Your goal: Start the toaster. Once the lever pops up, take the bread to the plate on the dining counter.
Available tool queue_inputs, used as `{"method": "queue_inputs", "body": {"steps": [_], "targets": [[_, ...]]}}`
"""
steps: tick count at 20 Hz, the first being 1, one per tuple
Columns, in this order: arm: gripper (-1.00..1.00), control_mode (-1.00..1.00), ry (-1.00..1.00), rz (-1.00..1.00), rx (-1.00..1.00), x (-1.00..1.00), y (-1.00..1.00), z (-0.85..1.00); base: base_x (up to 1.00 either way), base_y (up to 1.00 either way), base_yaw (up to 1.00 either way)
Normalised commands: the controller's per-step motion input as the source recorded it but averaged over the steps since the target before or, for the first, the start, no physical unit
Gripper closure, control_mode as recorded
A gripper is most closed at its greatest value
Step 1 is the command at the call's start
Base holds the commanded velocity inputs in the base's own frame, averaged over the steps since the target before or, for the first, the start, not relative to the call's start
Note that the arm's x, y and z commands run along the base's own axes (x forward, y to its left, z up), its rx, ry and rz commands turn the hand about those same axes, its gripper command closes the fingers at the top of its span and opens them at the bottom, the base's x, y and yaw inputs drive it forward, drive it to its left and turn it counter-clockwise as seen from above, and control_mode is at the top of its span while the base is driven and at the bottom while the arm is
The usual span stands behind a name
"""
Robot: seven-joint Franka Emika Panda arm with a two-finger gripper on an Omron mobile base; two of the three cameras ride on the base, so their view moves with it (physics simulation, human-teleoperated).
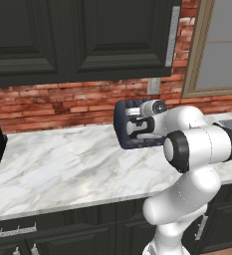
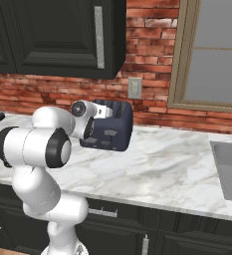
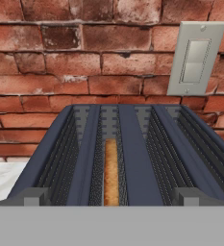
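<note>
Item: my two-finger gripper (image 1: 135, 125), jaws spread wide and empty, poised at the dark navy rounded toaster (image 3: 118, 153) whose slot holds golden-brown bread (image 3: 111, 170), awaiting lever press.

wall: red brick (image 1: 62, 104), light switch (image 3: 195, 60)
cupboards: dark, overhead (image 1: 77, 35)
window: tan frame (image 2: 179, 55)
desk: veined marble (image 2: 167, 164)

open marble counter (image 1: 62, 159) left of toaster (image 2: 112, 132), brick wall (image 3: 60, 62) behind
</note>
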Motion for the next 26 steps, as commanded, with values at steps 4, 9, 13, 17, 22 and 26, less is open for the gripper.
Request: {"method": "queue_inputs", "body": {"steps": [4,9,13,17,22,26], "targets": [[-1.0,-1.0,0.0,0.0,0.0,0.0,0.0,0.0,0.0,0.0,0.0],[-1.0,-1.0,0.0,0.0,0.0,0.0,0.0,0.0,0.0,0.0,0.0],[-1.0,-1.0,0.0,0.0,0.0,0.0,0.0,0.0,0.0,0.0,0.0],[-1.0,-1.0,0.0,0.0,0.0,0.0,0.0,0.0,0.0,0.0,0.0],[-1.0,-1.0,0.0,0.0,0.0,0.0,0.0,0.0,0.0,0.0,0.0],[-1.0,-1.0,0.0,0.0,0.0,0.0,0.0,0.0,0.0,0.0,0.0]]}}
